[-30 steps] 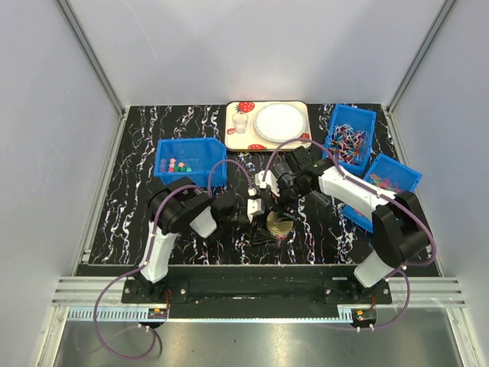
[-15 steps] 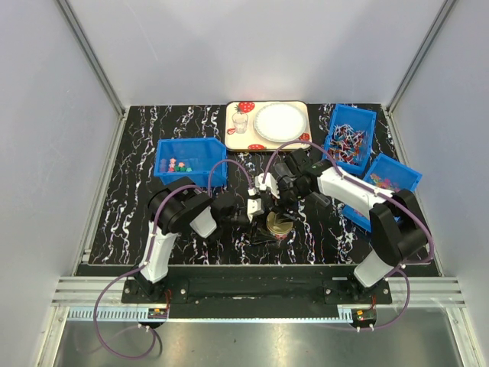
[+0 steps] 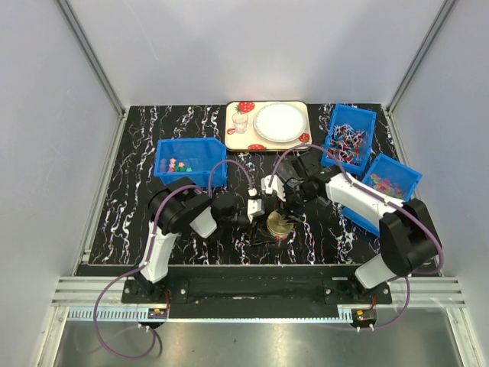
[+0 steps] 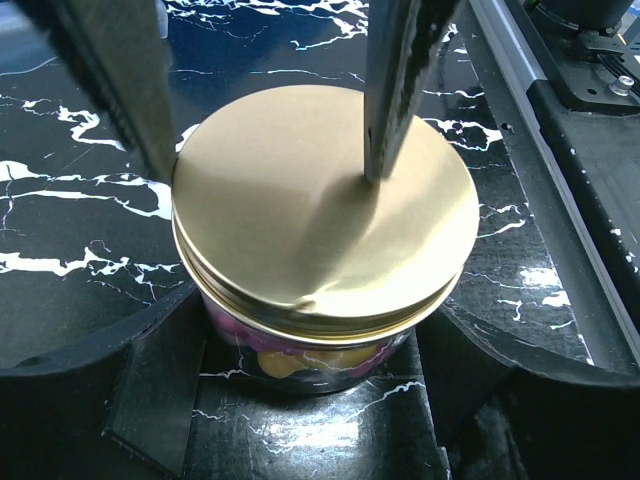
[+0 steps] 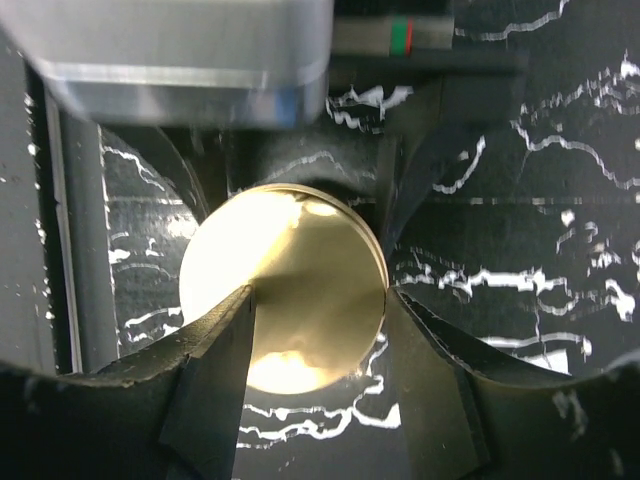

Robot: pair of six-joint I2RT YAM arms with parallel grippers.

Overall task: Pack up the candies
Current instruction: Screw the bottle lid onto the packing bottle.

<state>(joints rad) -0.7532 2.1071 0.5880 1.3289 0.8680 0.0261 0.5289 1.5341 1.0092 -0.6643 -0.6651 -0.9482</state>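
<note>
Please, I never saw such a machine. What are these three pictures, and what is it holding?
These are two robot arms bolted to a table. One picture looks down from above; the other two come from cameras on each wrist. The left arm grips a jar in its jaws. The right arm hangs its jaws open over the gold lid, gripping nothing, it seems. The candies lie in the left bin; the right bins hold other sweets. A tray with a plate stands behind.

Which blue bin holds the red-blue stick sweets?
The rearmost right bin; the left bin has chunky candies, the nearer right bin pastel sweets.
</note>
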